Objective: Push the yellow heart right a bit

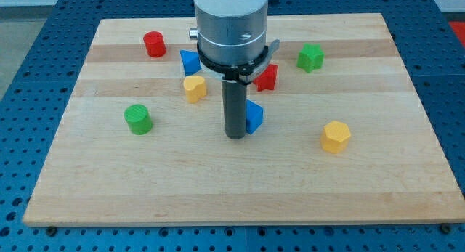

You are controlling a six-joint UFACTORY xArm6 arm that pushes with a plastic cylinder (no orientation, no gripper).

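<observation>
The yellow heart lies on the wooden board left of centre, just below a blue block. My tip rests on the board to the heart's lower right, about a block's width away. It touches the left side of another blue block. The arm's grey body hides the board above the rod.
A red cylinder sits at the top left. A green cylinder lies at the left. A red block and a green block lie right of the arm. A yellow hexagon block lies at the right.
</observation>
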